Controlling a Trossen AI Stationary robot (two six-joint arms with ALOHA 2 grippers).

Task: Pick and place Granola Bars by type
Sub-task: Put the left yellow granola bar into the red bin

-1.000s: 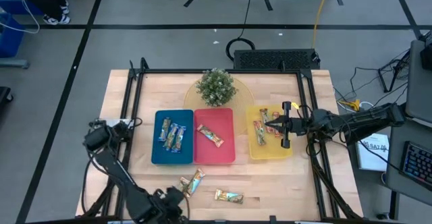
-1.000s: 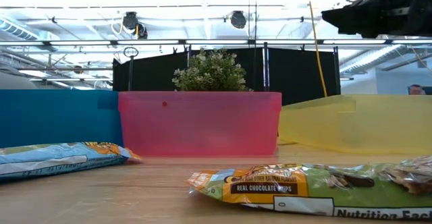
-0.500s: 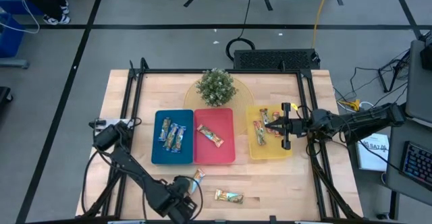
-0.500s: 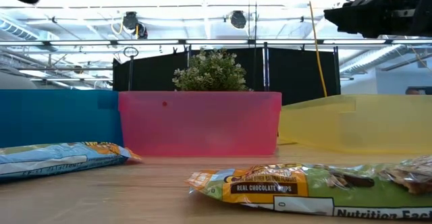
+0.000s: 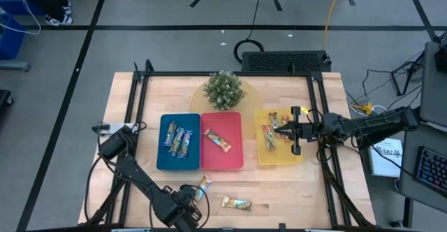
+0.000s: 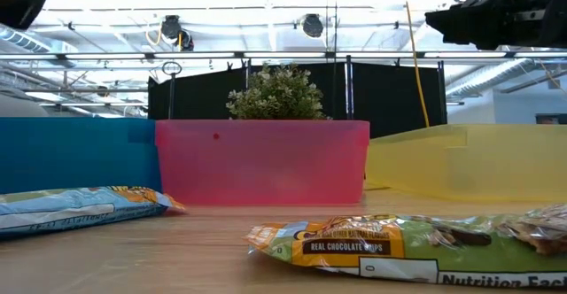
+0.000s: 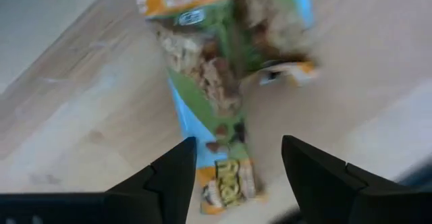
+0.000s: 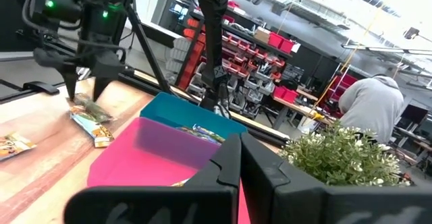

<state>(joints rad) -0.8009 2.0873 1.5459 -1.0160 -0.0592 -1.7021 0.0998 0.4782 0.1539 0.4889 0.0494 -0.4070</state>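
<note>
Two fingers of left hand [image 7: 236, 177] spread above granola bar [image 7: 226, 69], right hand [image 8: 239, 177] pressed together.

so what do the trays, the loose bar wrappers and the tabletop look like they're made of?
Red tray: looks like thin translucent plastic; light glows through its wall. Yellow tray and blue tray: likely the same, though the blue looks more opaque.
Green-wrapped bar: glossy printed film, crinkled, with a crimped end.
Tabletop: pale wood, probably plywood or butcher block, matte, with visible grain.
</note>
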